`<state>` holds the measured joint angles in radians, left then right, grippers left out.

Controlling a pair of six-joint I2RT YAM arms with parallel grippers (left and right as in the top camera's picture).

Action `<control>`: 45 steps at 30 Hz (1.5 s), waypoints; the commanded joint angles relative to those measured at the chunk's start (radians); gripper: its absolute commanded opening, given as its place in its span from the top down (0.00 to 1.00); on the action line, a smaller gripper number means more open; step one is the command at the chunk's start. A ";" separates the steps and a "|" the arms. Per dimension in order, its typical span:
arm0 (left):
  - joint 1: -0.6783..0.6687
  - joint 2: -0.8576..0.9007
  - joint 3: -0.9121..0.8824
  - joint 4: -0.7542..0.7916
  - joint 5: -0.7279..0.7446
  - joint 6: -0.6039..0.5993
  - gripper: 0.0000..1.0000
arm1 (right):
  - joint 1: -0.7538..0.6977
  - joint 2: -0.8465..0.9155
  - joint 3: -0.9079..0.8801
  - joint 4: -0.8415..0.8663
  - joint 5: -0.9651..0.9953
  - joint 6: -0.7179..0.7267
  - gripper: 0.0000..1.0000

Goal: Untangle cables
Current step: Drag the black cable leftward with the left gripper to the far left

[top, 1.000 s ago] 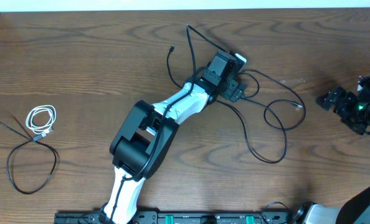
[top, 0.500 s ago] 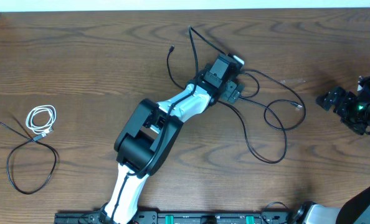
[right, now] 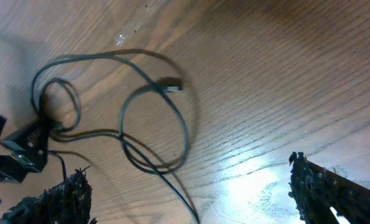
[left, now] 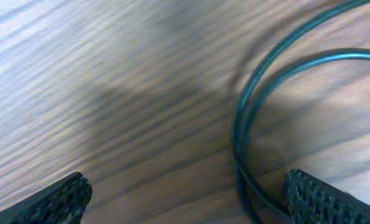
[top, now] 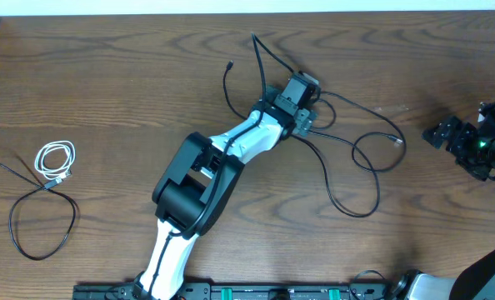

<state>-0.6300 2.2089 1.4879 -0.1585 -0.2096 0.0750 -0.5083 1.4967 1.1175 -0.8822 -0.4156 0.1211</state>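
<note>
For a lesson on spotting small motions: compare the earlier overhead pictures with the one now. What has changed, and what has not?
The left gripper shifted slightly left in the overhead view and seems to have tilted down over the black cables, while the arm's elbow edged right. Its jaws are open and it has taken hold of nothing. The black cables by the left gripper shifted slightly left; the white cord and the right gripper stayed as they were.

Outstretched left arm (top: 231,150), left pincer (top: 306,88) wide open, right pincer (top: 439,133) likewise open
</note>
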 commanded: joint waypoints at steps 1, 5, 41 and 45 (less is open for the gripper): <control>0.063 0.043 -0.029 -0.087 -0.169 0.017 0.00 | -0.001 -0.008 0.012 -0.005 -0.014 -0.014 0.01; 0.177 0.043 -0.029 -0.156 -0.169 0.017 0.01 | 0.000 -0.008 0.012 -0.008 -0.014 -0.014 0.01; 1.401 0.043 -0.029 -0.271 -0.055 -0.164 0.00 | 0.000 -0.008 0.012 0.008 -0.014 -0.013 0.01; 1.430 0.043 -0.029 -0.258 0.047 -0.163 0.01 | 0.000 -0.008 0.012 0.007 -0.013 -0.006 0.01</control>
<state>0.7815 2.1811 1.5101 -0.3855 -0.2562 -0.0982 -0.5083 1.4967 1.1175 -0.8768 -0.4160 0.1215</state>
